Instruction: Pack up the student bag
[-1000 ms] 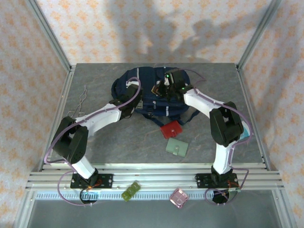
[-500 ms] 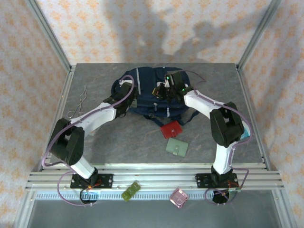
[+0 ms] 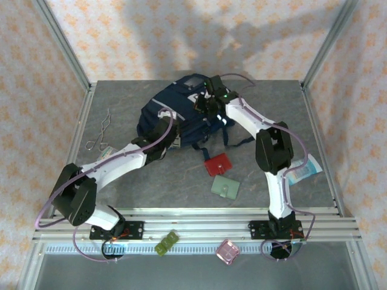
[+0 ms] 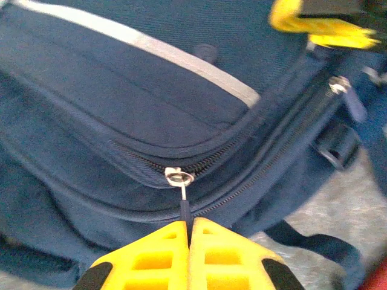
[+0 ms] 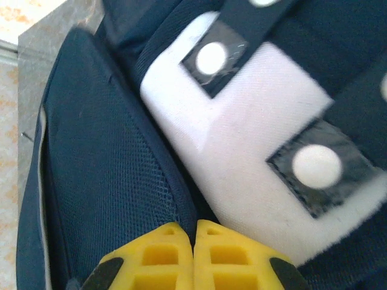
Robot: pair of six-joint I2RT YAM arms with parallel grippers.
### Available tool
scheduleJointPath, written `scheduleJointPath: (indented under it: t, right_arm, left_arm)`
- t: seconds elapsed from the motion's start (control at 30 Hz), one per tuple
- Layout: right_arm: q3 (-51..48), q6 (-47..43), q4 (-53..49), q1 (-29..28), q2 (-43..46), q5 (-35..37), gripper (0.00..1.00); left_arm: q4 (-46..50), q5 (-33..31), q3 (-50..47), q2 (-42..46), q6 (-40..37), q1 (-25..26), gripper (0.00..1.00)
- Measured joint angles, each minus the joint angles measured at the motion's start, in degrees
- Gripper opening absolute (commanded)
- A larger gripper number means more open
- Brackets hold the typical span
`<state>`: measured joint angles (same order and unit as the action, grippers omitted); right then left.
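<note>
Grey table point(image 3: 169, 181), orange-flower walls round it. Your student bag point(image 3: 175, 112) sits at the far middle, abt 12 o'clock from the arms. Vs half a sec ago it has slid a bit toward 10 o'clock, and its far end is tipped up, so a pale patch point(image 3: 193, 81) shows on top. Only the right arm reaches a bit further out now.

In the top view the bag's long side runs from 8 to 2 o'clock, raised end at 2.

The L wrist view shows what the top view can't: left gripper point(image 4: 188, 226), fingers pressed together, pinching the zip pull point(image 4: 180, 187).

R wrist view: right gripper point(image 5: 193, 232), fingers pressed tight at a dark fold by the white patch point(image 5: 242, 139). You can't tell if cloth is caught.
</note>
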<state>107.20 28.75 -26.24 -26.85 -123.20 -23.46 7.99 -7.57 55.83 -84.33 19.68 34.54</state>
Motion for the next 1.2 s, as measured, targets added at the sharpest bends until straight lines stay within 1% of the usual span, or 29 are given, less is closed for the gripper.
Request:
scheduleJointPath:
  t: [0.03,0.07,0.13,0.2,0.23,0.33,0.43,0.53,0.63,0.73,0.77,0.8,0.93,1.0,1.2]
  right_arm:
    - [0.5,-0.1,-0.1,0.4,-0.3,0.1,0.01]
    - [0.7,-0.1,-0.1,0.8,-0.3,0.1,0.07]
    - [0.5,0.2,-0.1,1.6,-0.3,-0.2,0.24]
    - [-1.9,1.4,1.9,2.2,0.4,-0.7,0.34]
    - [-4.2,1.9,3.3,2.4,1.4,-1.0,0.37]
    - [-12.7,3.9,6.5,3.1,5.4,-3.1,0.40]
    - [-19.0,5.9,8.9,3.2,9.0,-5.9,0.40]
    - [-22.6,7.7,11.6,2.8,11.3,-9.3,0.40]
    - [-23.8,9.2,13.7,1.6,11.6,-11.8,0.40]
    - [-24.2,10.6,15.0,0.2,11.6,-13.3,0.39]
    - [-24.2,10.8,15.3,-0.2,11.6,-13.8,0.37]
    - [-24.2,11.1,15.6,-0.5,11.5,-13.9,0.32]
    - [-23.9,12.3,15.8,-0.7,10.2,-14.3,0.06]
    - [-23.8,13.2,15.6,-0.6,9.4,-14.4,0.00]
    - [-24.2,13.9,16.5,-0.6,9.2,-14.3,0.00]
  left_arm:
    - [-0.5,0.4,0.5,-0.8,0.3,0.7,0.00]
    - [-0.9,1.0,1.1,-1.6,0.6,1.3,0.00]
    - [-1.6,2.1,2.2,-3.4,1.3,2.2,0.00]
    - [-1.8,2.9,3.2,-4.7,1.5,2.5,0.00]
    - [-1.7,3.4,3.7,-5.2,1.4,2.6,0.00]
    - [-1.4,4.2,4.4,-6.4,1.4,2.6,0.00]
    - [-1.1,4.2,4.4,-6.9,1.3,2.6,0.00]
    - [-1.0,4.1,4.4,-7.0,1.2,2.6,0.00]
    - [-0.8,3.7,5.0,-7.6,1.2,2.6,0.00]
    - [-0.4,2.7,5.3,-8.2,0.9,2.6,0.00]
    - [-0.3,2.4,5.3,-8.3,0.8,2.6,0.00]
    - [0.1,1.9,5.5,-8.5,0.8,2.7,0.00]
    - [1.0,-1.1,5.6,-9.2,0.8,3.0,0.00]
    - [1.7,-3.0,5.6,-9.6,0.8,3.2,0.00]
    - [2.3,-8.5,5.6,-10.6,0.1,3.0,0.00]
